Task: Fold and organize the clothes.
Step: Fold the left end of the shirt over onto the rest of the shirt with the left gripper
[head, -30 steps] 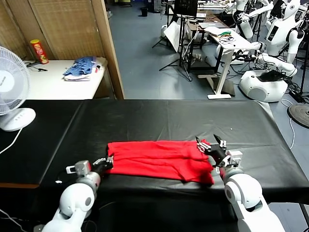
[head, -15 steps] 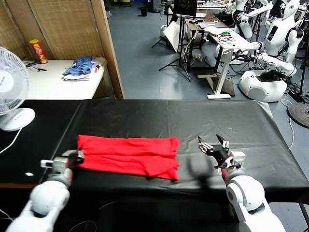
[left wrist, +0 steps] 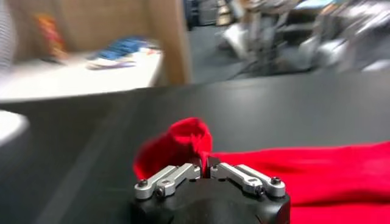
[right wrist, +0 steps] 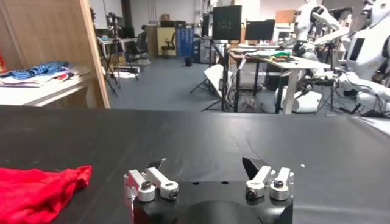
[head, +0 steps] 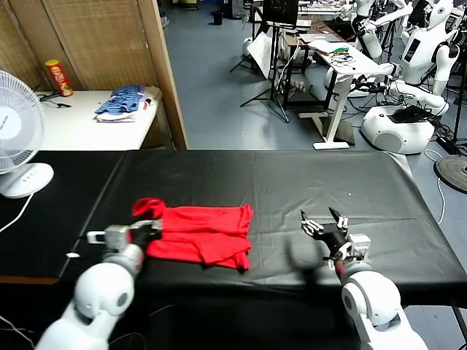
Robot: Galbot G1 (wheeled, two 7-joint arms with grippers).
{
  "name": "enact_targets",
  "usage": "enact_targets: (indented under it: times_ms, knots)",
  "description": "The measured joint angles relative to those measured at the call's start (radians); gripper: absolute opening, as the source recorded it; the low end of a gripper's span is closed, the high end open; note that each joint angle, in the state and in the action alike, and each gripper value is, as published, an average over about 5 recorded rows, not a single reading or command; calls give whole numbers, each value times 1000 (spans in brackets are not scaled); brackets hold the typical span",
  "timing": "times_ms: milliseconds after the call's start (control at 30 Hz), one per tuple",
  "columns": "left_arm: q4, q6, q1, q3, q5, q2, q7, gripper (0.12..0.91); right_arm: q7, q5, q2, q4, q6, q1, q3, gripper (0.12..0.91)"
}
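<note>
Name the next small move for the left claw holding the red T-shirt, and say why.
Probably carry the pinched end rightward over the shirt and lay it down. The left claw is shut on a raised bunch of the red T-shirt, whose rest lies rumpled on the black table; the right claw waits open, apart.

1. Between the right hand (head: 324, 221) and the red T-shirt (head: 201, 233) the black desk (head: 292, 179) lies bare.
2. Ahead of both hands the desk is open to its far edge.
3. Beyond the left hand (head: 152, 230), outward, stands a white fan (head: 16, 127).
</note>
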Motion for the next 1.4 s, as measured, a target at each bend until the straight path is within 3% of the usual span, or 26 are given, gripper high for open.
enact_targets:
  times_ms: [333, 567, 800, 900, 1067, 1167, 1267, 1400]
  knots:
    - [41, -22, -29, 131, 17, -166, 10, 162, 1, -8, 13, 6, 0, -12, 14, 798]
    - [70, -30, -25, 162, 45, -203, 21, 162, -2, -8, 14, 6, 0, -14, 14, 798]
    - [103, -60, -14, 172, 98, -231, 52, 175, -18, -8, 11, 6, 3, -5, -2, 798]
    - [115, -71, -11, 180, 81, -249, 57, 278, -21, -8, 5, 0, 3, 2, -4, 798]
    - [114, -82, -2, 196, 32, -297, 54, 563, -27, -10, 0, -20, 4, 21, -22, 798]
    - [100, -93, -1, 202, 63, -320, 58, 711, -46, -14, -2, -31, 6, 36, -41, 798]
    - [74, -123, -7, 191, 141, -315, 82, 784, -81, -25, -11, -42, 15, 53, -70, 798]
    - [37, -163, -2, 141, 257, -251, 112, 797, -149, -59, -29, -66, 36, 93, -143, 798]
